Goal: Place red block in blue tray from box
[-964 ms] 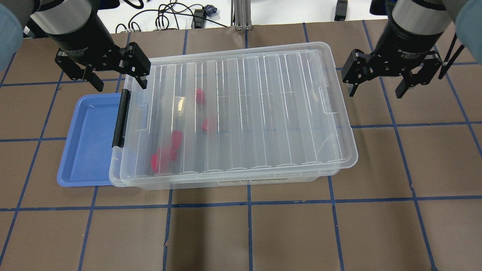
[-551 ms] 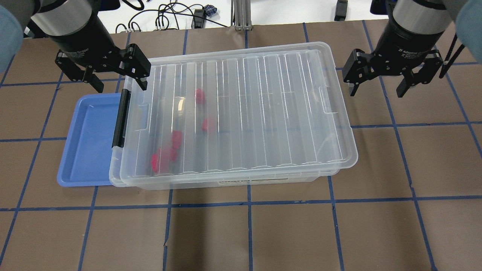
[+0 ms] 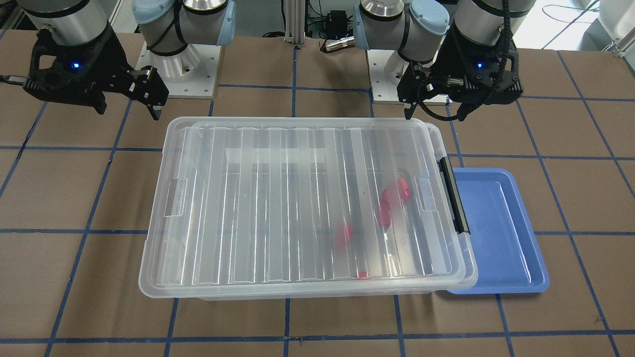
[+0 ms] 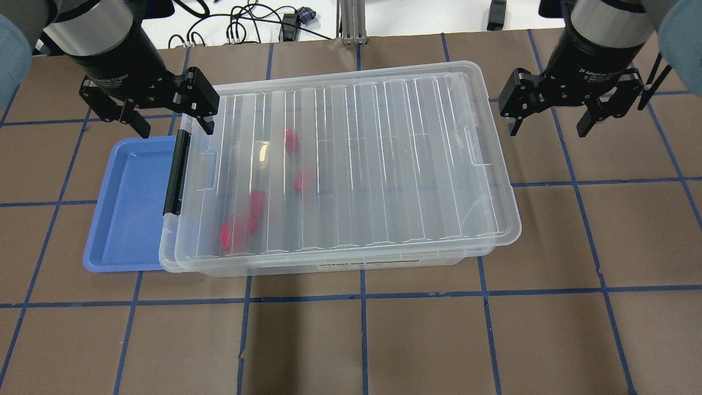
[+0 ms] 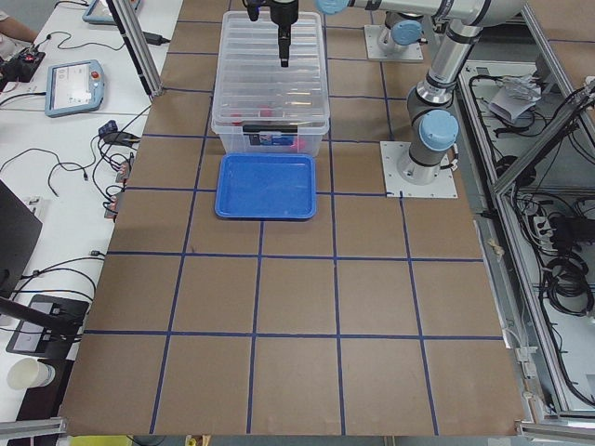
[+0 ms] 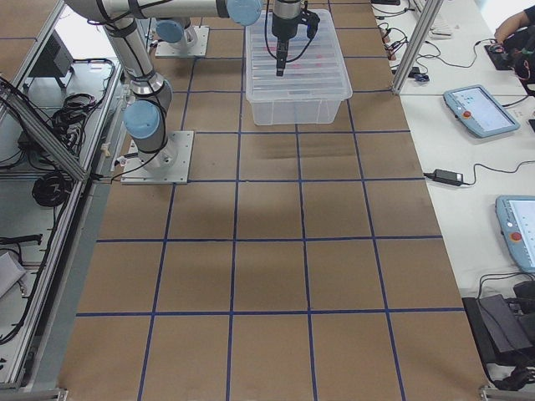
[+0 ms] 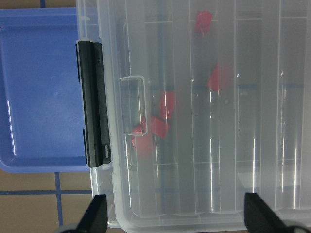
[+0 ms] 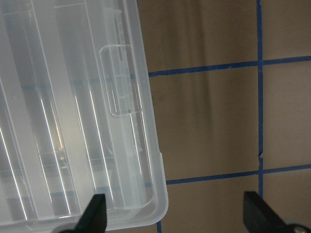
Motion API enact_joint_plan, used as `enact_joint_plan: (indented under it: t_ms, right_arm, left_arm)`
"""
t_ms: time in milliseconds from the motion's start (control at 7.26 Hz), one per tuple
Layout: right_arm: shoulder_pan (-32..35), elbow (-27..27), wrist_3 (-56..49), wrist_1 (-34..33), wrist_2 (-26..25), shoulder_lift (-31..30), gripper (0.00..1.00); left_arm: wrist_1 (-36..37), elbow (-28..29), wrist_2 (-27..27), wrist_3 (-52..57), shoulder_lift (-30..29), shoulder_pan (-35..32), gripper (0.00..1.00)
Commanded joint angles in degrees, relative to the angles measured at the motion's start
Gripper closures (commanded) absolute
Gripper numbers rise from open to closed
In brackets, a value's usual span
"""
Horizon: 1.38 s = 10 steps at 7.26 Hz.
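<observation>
left gripper (image 4: 175, 127) and right gripper (image 4: 547, 131) both hang open, empty; red block (image 4: 304, 181) inside the box (image 4: 384, 164) looks light, hard, kinda slick, I'd pinch its flat sides

"2f adaptive gripper" printed on right gripper (image 4: 547, 129), box (image 4: 384, 164) label (image 4: 359, 265) unreadable

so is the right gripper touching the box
Apart. The overhead view shows a strip of bare table between the right gripper and the near end of the box.
</observation>
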Motion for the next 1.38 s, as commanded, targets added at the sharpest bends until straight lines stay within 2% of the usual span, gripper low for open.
enact_joint_plan:
  t_ms: [0, 413, 688, 964, 1239]
  right_arm:
    - [0.01, 1.06, 0.35, -0.47, 0.48, 1.57, 0.00]
    - [0.10, 1.68, 0.18, -0.73, 1.01, 4.75, 0.00]
    - [0.10, 1.77, 0.79, -4.84, 0.58, 7.89, 0.00]
    - [0.10, 1.85, 0.87, -11.96, 0.40, 11.50, 0.00]
    - [0.01, 1.86, 0.61, -12.51, 0.13, 13.79, 0.00]
  left_arm:
    - [0.00, -0.18, 0.04, -0.02, -0.57, -0.03, 0.00]
    - [0.00, -0.18, 0.13, 0.15, -0.05, -0.03, 0.00]
    - [-0.87, -0.18, 0.04, -0.02, 0.38, -0.20, 0.00]
    - [-2.73, 0.00, 0.39, -0.20, 0.21, -0.20, 0.00]
    - [-2.55, -0.17, 0.39, -0.20, 0.39, -0.20, 0.00]
